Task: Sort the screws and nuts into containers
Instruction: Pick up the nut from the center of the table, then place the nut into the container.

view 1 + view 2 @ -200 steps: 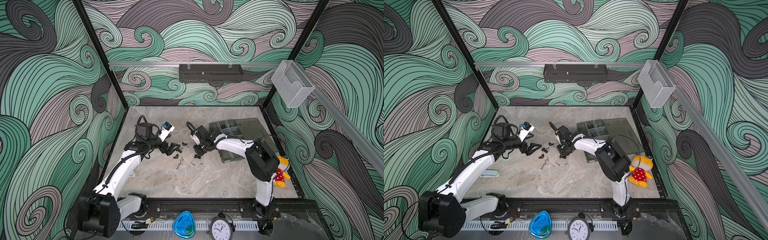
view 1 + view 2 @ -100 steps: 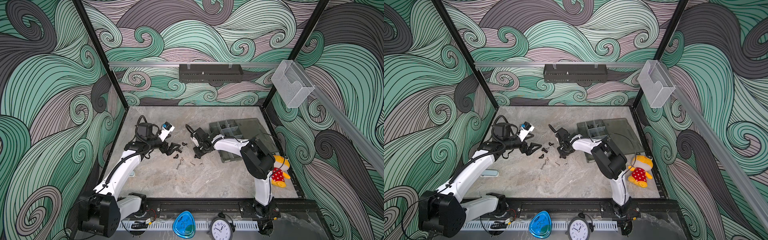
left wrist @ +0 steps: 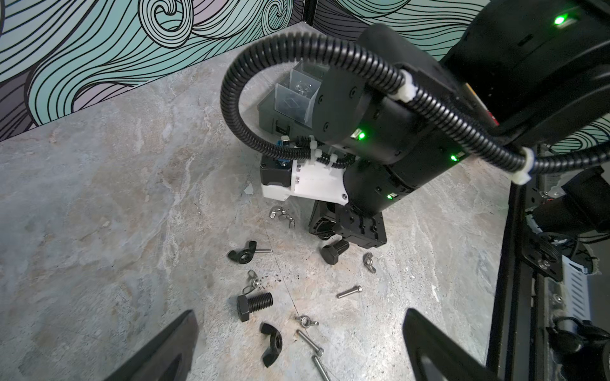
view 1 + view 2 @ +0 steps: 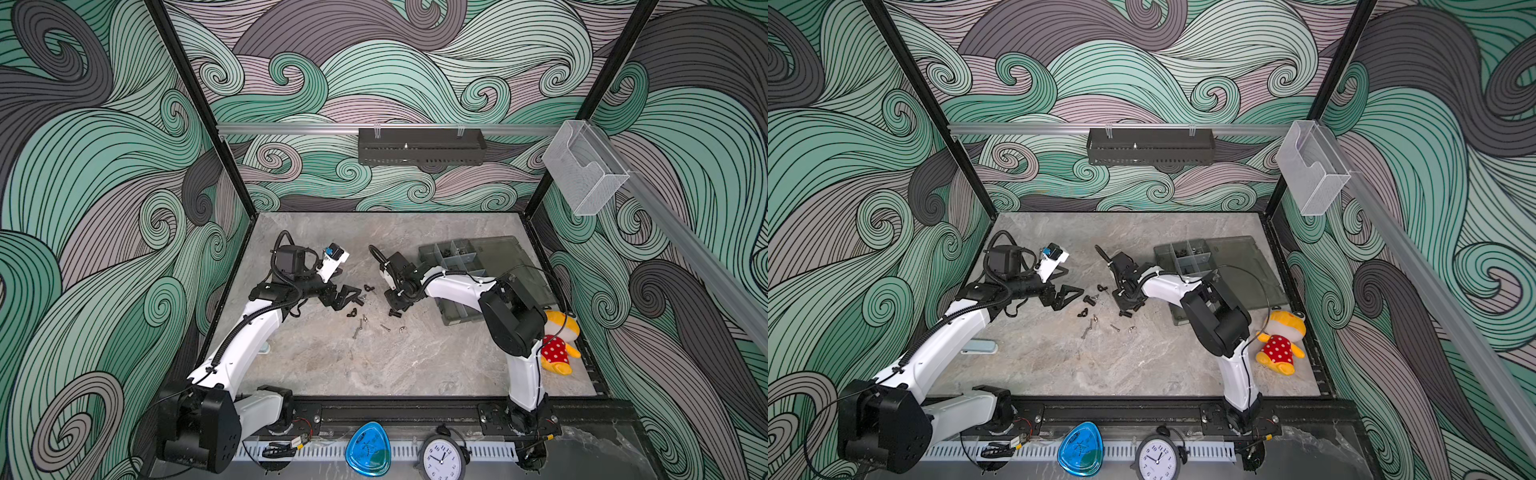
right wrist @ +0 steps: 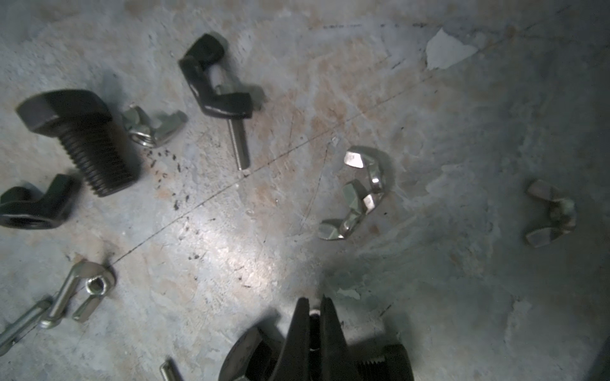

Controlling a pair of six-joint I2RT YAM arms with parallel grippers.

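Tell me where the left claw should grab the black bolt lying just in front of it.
Probably best across the threaded shaft of the black bolt, with the left claw coming straight down. The bolt lies flat on its side with both sides of the shaft free, and a silver wing nut crowds the head end.

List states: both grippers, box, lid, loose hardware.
Left gripper, open, empty.
Right gripper, shut, tips at a black bolt; grip unclear.
Box, some back compartments hold parts.
Lid, open, lying flat on the table.
Screws and nuts, loose on the table, unsorted.
Black wing nut, a silver screw appears to run through it.
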